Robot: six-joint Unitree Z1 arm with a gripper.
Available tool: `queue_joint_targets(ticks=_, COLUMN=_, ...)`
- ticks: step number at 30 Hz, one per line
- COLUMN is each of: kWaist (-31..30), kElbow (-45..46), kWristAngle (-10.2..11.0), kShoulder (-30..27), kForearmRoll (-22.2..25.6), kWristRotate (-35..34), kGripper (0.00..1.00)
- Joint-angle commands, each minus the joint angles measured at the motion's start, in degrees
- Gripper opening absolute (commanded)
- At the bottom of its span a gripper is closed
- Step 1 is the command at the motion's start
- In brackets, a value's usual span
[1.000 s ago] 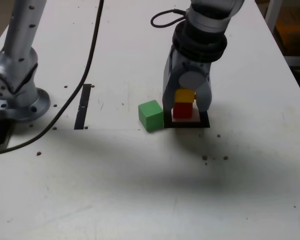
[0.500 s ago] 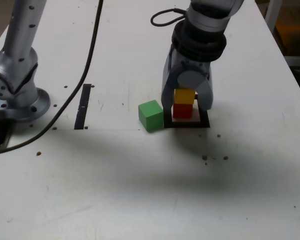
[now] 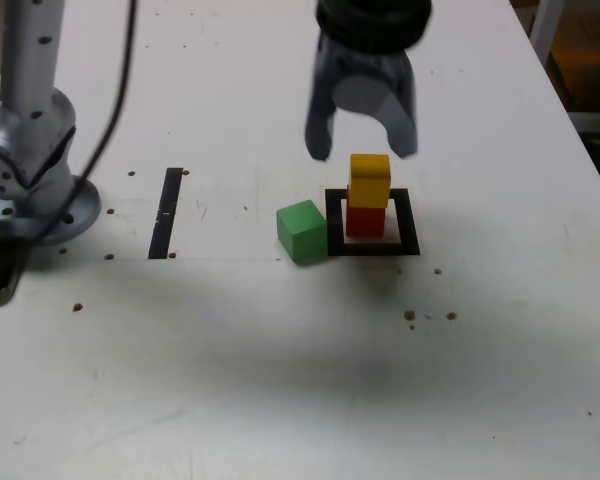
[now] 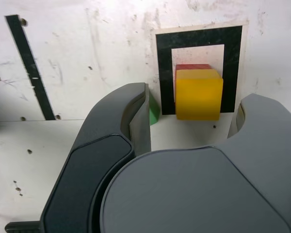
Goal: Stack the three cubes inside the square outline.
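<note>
Yellow cube (image 3: 370, 181) sat on the red cube (image 3: 365, 222) inside the square outline (image 3: 374, 249); your empty tool (image 3: 361, 148) stood wide open. You needed a straight retreat, clear of the stack, before approaching the green cube (image 3: 302, 231) beside the outline.

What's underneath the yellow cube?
The red cube sits under the yellow cube, inside the square outline. The red cube's top is mostly covered.

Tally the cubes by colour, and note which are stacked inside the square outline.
Red: 1 (bottom of stack)
Yellow: 1, yellow cube on top of the red
Green: 1, green cube outside the square outline, on the table
Total: 3 cubes, 2 stacked inside the outline
</note>
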Motion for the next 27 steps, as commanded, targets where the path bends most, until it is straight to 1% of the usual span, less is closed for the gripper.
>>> queue_joint_targets(ticks=1, kWaist=-0.6, kElbow=0.7, kWristAngle=0.2, kShoulder=-2.2, kForearmRoll=0.9, kWristRotate=-0.1, kGripper=0.69)
queue_joint_targets(ticks=5, kWaist=-3.1, kElbow=5.2, kWristAngle=0.3, kShoulder=-7.7, kForearmRoll=1.7, kWristRotate=-0.8, kGripper=0.69)
queue_joint_targets(ticks=13, kWaist=-7.3, kElbow=12.8, kWristAngle=-0.8, kShoulder=-12.8, kForearmRoll=1.2, kWristRotate=-2.6, kGripper=0.69)
queue_joint_targets(ticks=15, kWaist=-8.2, kElbow=14.6, kWristAngle=-1.2, kShoulder=-13.4, kForearmRoll=0.6, kWristRotate=-2.9, kGripper=0.69)
queue_joint_targets(ticks=21, kWaist=-11.6, kElbow=18.9, kWristAngle=-2.8, kShoulder=-13.3, kForearmRoll=-4.2, kWristRotate=-3.1, kGripper=0.69)
queue_joint_targets(ticks=27, kWaist=-15.4, kElbow=20.8, kWristAngle=-3.2, kShoulder=-12.5, kForearmRoll=-7.8, kWristRotate=-1.6, kGripper=0.69)
